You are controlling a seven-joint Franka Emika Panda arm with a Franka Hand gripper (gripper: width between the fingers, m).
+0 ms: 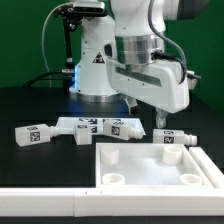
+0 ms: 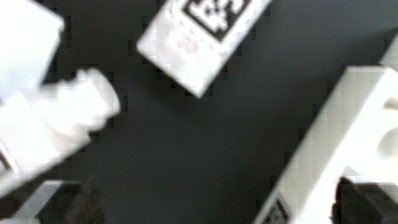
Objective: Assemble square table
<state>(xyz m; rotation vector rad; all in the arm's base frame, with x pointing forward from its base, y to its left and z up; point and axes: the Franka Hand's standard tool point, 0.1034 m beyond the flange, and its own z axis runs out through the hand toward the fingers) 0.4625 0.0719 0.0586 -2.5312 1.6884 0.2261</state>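
**A:** Which step is in hand now?

**B:** I judge it is picking up a leg. The gripper (image 1: 145,113) hangs wide open and empty above the tagged legs (image 1: 113,128), which lie just behind the square table top (image 1: 150,165).

**A:** And the next move?

**B:** Probably to descend over one leg and then close.

**A:** What about the surface and the room?

**B:** The black table (image 1: 40,110) is uncluttered and the background is green.
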